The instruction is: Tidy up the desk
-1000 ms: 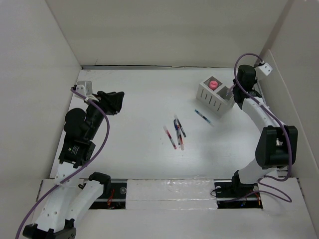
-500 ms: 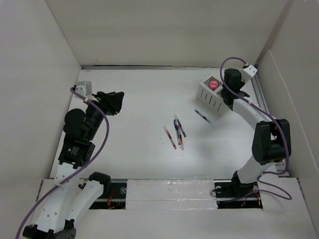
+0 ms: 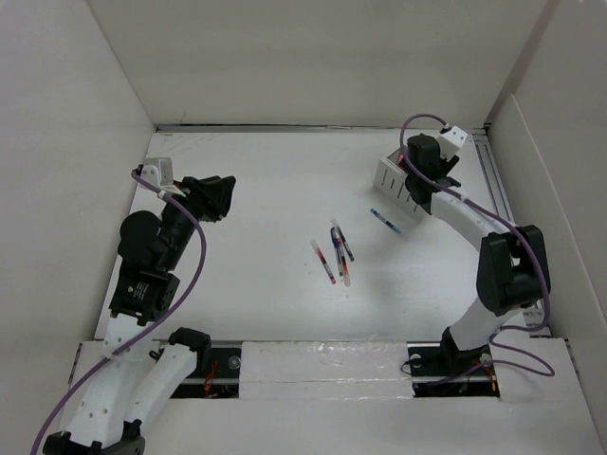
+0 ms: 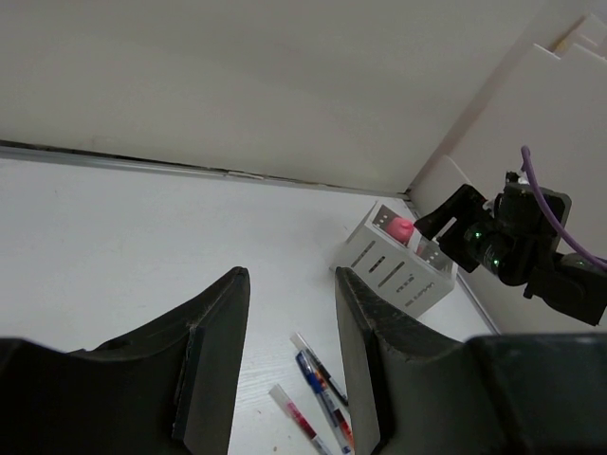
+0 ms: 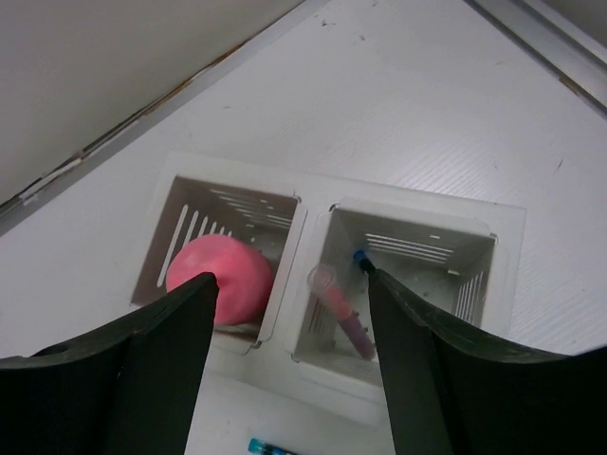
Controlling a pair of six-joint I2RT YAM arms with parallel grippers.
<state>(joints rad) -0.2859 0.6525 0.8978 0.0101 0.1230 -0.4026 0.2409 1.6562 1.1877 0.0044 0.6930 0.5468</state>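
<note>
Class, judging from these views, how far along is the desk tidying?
Done: two pens and a pink ball sit in separate organizer compartments. In hand: nothing; right gripper, above the organizer, and left gripper are open. Left: a pen cluster and one lone pen loose on the desk.

From above, the right arm (image 3: pixel 446 194) covers most of the organizer (image 3: pixel 391 182) and its contents.

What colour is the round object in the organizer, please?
The round object is pink; the right wrist view shows it best.
</note>
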